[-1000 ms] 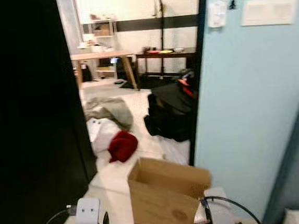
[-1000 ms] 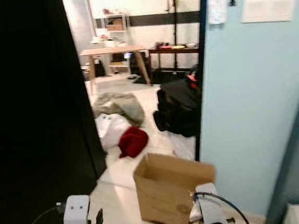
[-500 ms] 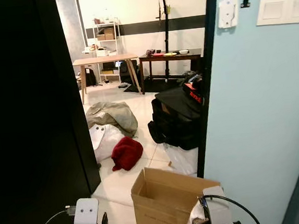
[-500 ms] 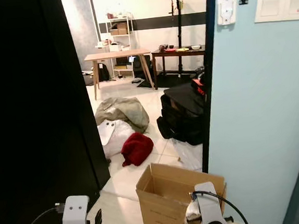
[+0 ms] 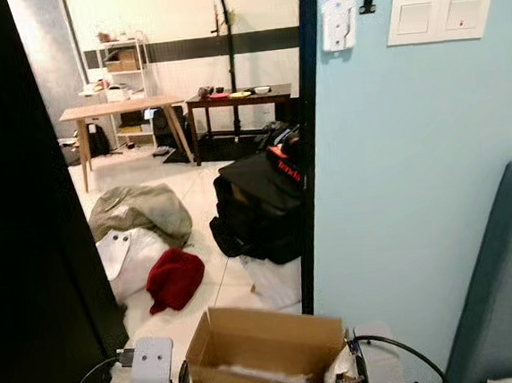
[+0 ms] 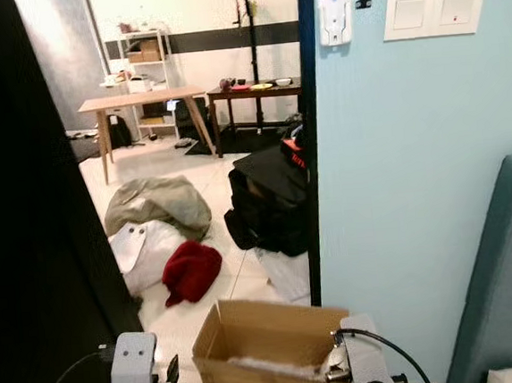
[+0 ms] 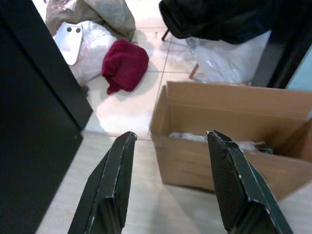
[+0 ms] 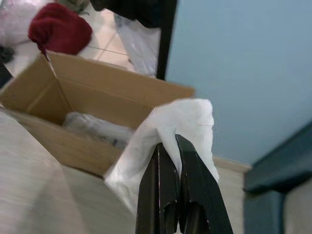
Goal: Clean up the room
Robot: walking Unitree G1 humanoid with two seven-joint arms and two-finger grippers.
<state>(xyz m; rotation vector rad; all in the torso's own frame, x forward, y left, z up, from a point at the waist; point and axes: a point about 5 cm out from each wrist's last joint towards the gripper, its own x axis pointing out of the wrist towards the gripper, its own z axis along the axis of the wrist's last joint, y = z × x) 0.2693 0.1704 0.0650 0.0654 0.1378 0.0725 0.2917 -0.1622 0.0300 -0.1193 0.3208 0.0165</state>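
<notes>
Box: open cardboard box (image 5: 266, 356) on the pale floor (image 7: 122, 109) just inside the doorway, flaps up, with crumpled clear plastic (image 8: 95, 129) lying in its bottom.
Right gripper: right gripper (image 8: 170, 146) near the box's right edge, fingers pressed together on a white tissue (image 8: 183, 124) that drapes around the tips.
Left gripper: left gripper (image 7: 168, 141) before the box's near-left corner, fingers well apart, nothing between them.
Red cloth: dark red garment (image 5: 174, 279) heaped on the tiles beyond the box, just beside a white plastic bag (image 5: 127, 256).
Grey bundle: olive-grey fabric (image 5: 141, 210) behind the white bag.
Black bags: stack of black luggage (image 5: 262, 204) against the door frame, with a clear plastic bag (image 5: 277, 279) at its foot.
Far room: wooden table (image 5: 123, 109) and dark side table (image 5: 239, 99) along the back wall, metal shelf (image 5: 124, 64) behind them.
Wall: pale blue wall (image 5: 399, 188) on the right carrying a double light switch (image 5: 438, 16) and a small white device (image 5: 338, 23).
Seat: blue-grey upholstered edge (image 5: 506, 286) at the right border.
</notes>
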